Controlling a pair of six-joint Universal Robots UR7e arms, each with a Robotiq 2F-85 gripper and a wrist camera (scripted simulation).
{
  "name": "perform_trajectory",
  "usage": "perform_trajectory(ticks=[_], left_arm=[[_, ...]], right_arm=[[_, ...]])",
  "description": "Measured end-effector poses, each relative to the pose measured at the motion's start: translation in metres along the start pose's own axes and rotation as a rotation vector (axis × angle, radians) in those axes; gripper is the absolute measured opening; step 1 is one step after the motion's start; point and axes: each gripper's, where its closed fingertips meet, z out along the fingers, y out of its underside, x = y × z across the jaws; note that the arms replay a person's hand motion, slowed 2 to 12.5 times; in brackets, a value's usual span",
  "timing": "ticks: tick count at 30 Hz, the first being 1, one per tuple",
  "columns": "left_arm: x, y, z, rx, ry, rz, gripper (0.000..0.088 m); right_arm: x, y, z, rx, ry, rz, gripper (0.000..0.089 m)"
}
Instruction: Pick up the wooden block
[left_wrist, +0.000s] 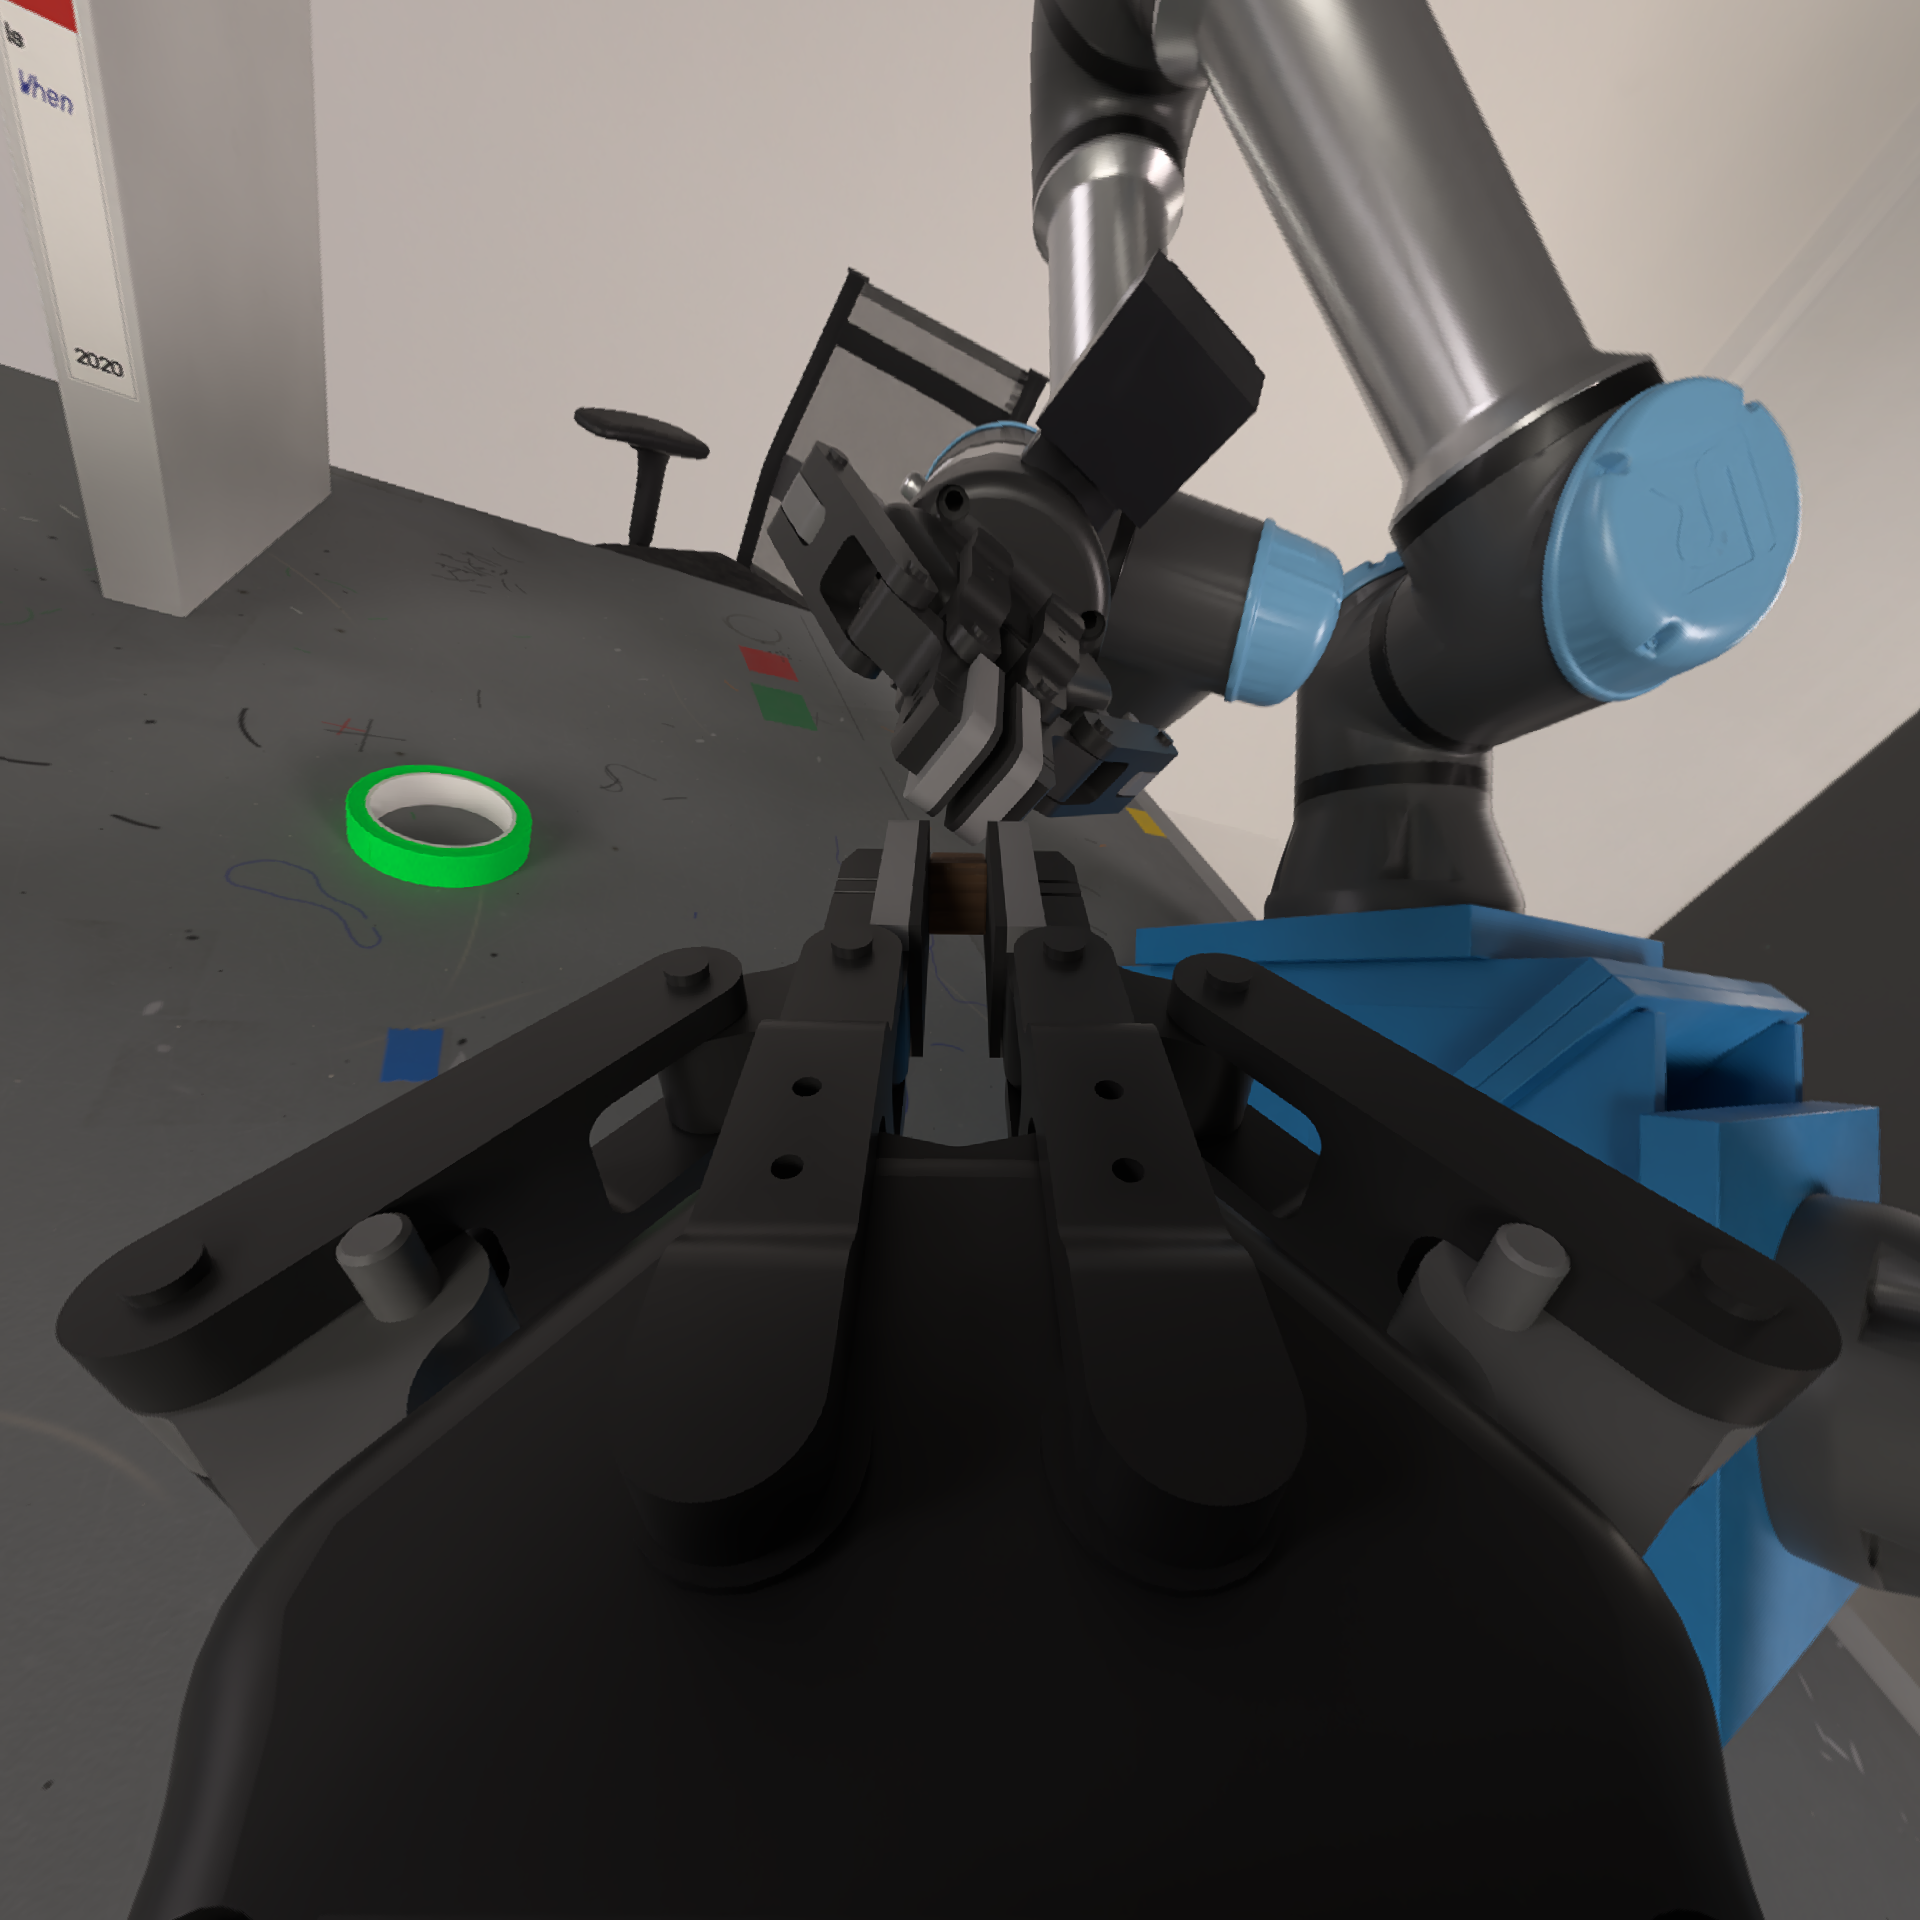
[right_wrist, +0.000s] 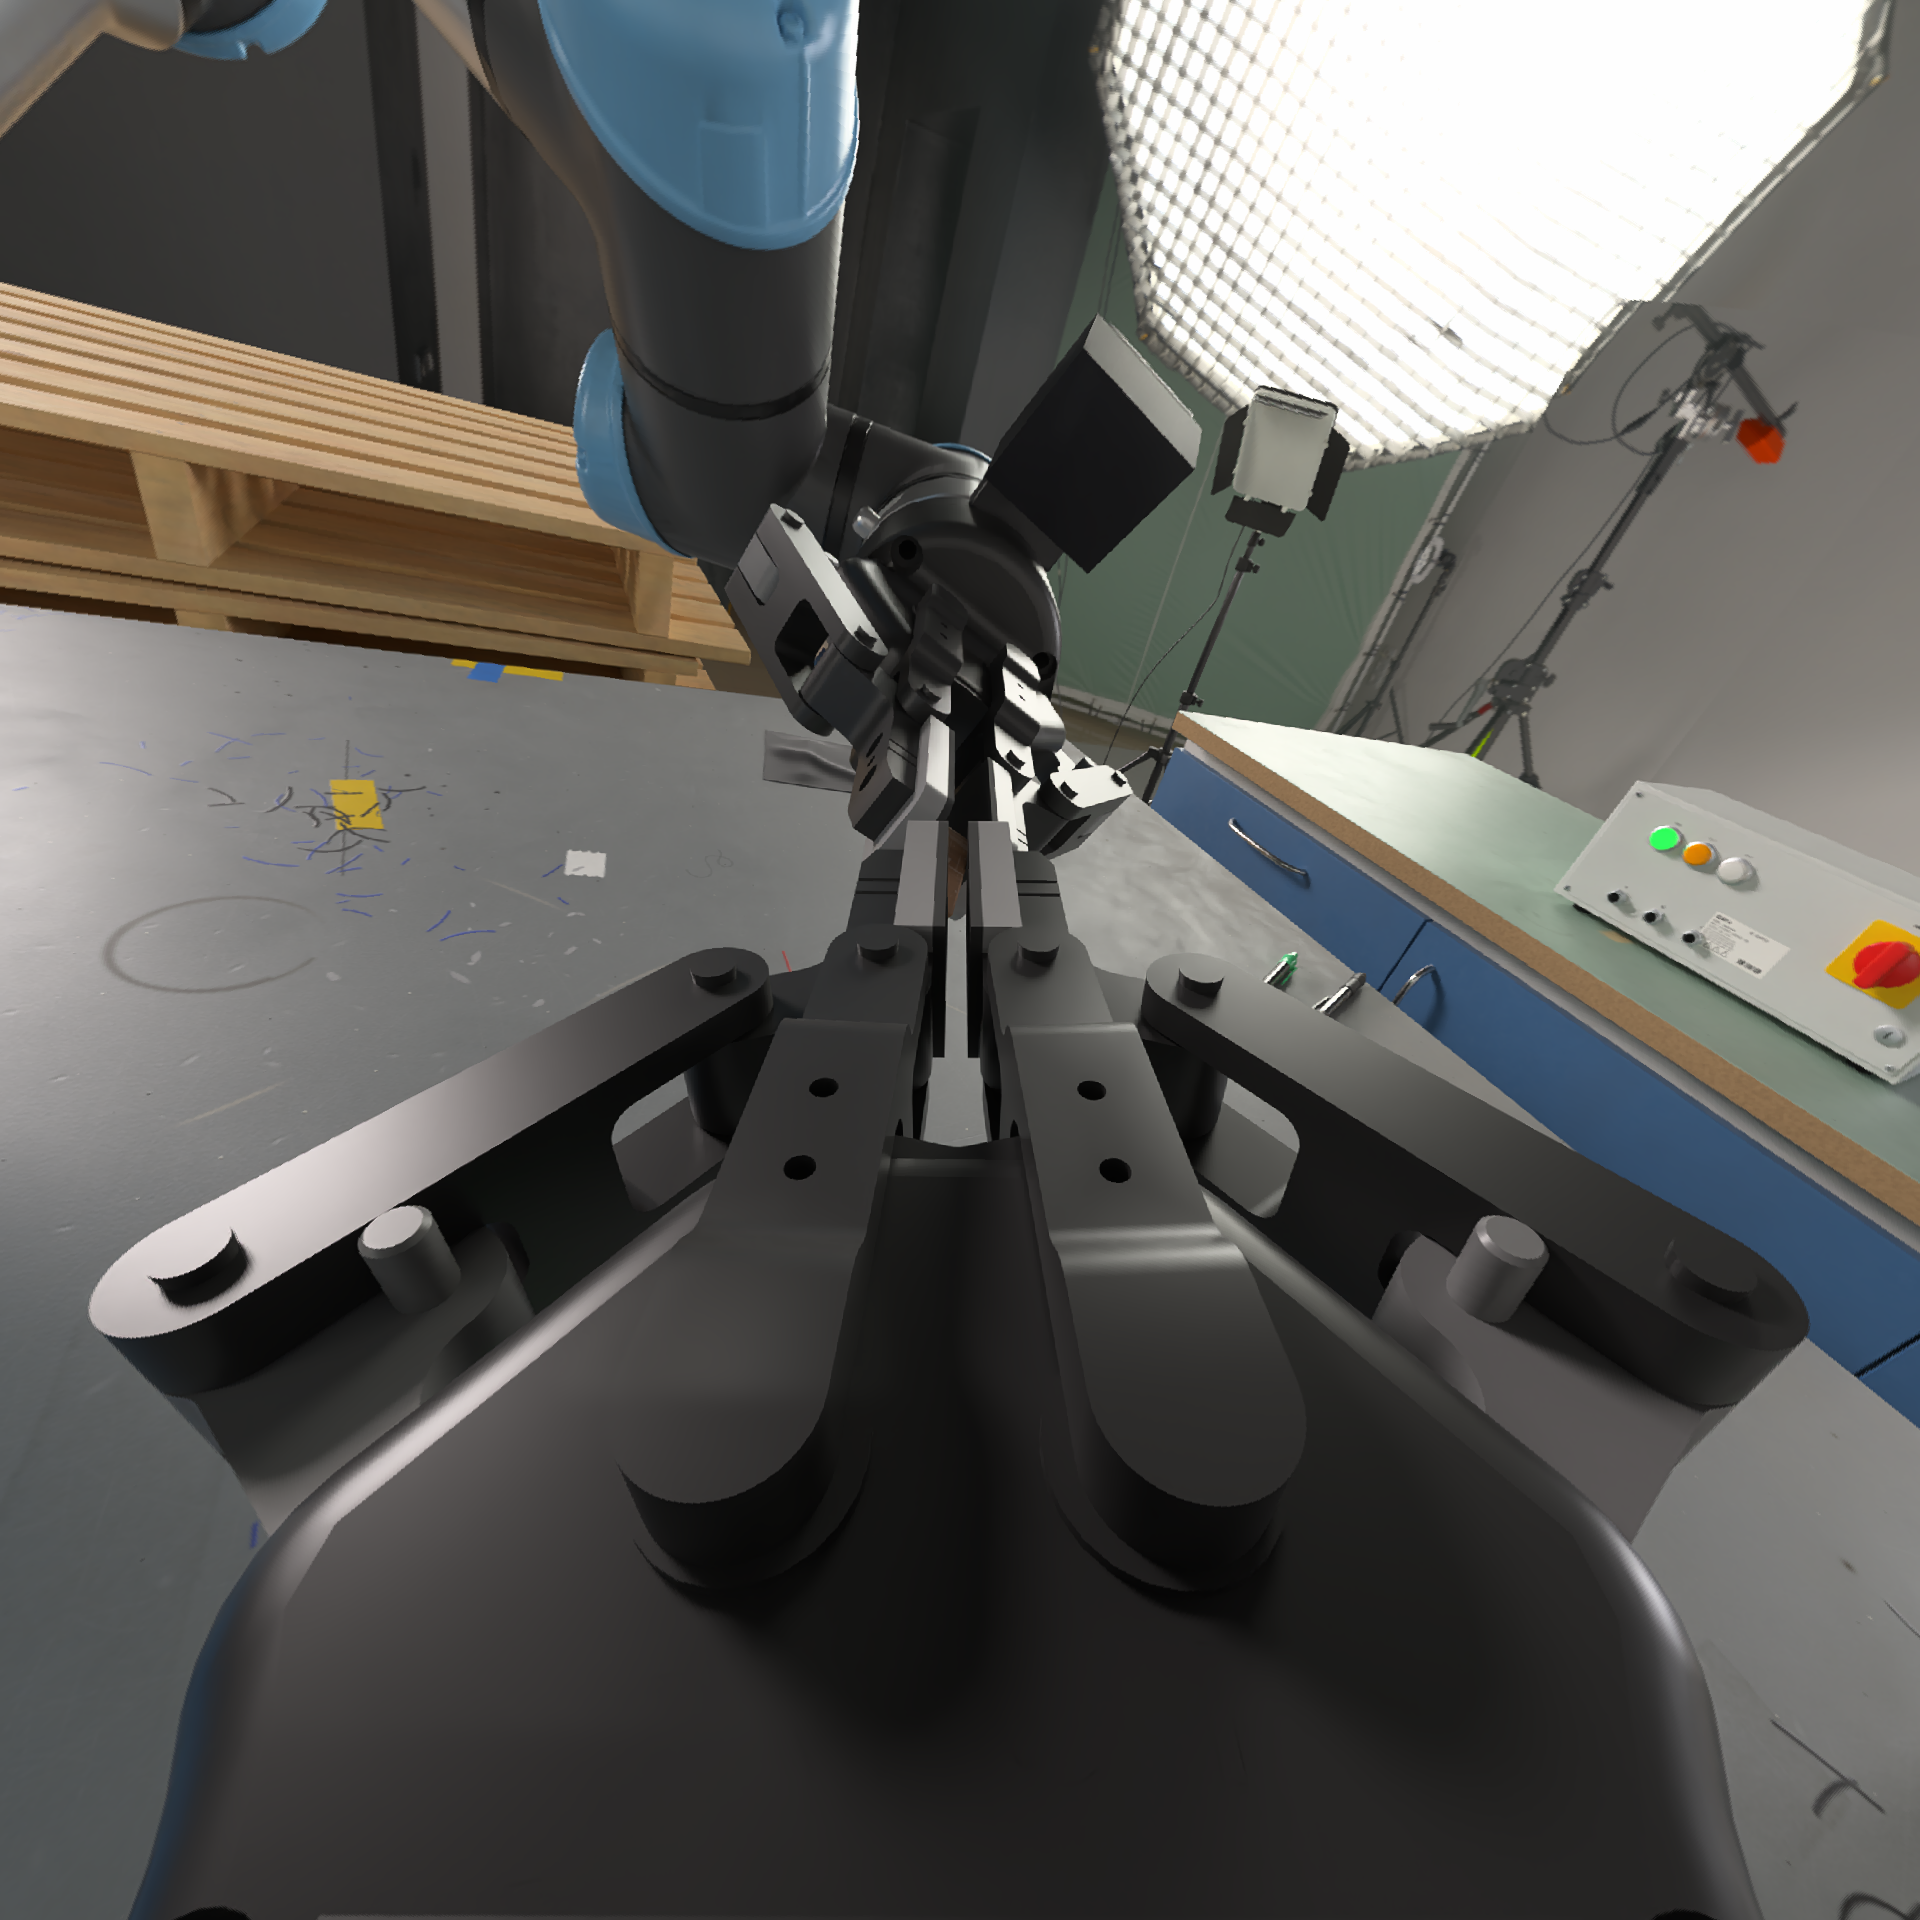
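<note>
- The wooden block is a small brown piece clamped between the left gripper's fingertips, above the grey table.
- In the right wrist view only a sliver of the block shows, between the right gripper's nearly closed fingers; both grippers meet tip to tip.
- Only the left wrist view shows the green tape roll; only the right one shows the control box.
</note>
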Motion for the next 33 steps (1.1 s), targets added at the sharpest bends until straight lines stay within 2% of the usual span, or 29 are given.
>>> perform_trajectory(ticks=[15,33], left_arm=[[0.0024,0.0034,0.0003,-0.072,-0.019,0.052,0.0096],[0.0005,0.0084,0.0004,-0.161,-0.077,0.129,0.0096]], right_arm=[[-0.0037,0.0001,0.0012,0.024,-0.063,0.028,0.0034],[-0.0048,0.0048,0.0013,-0.015,-0.089,0.019,0.0036]])
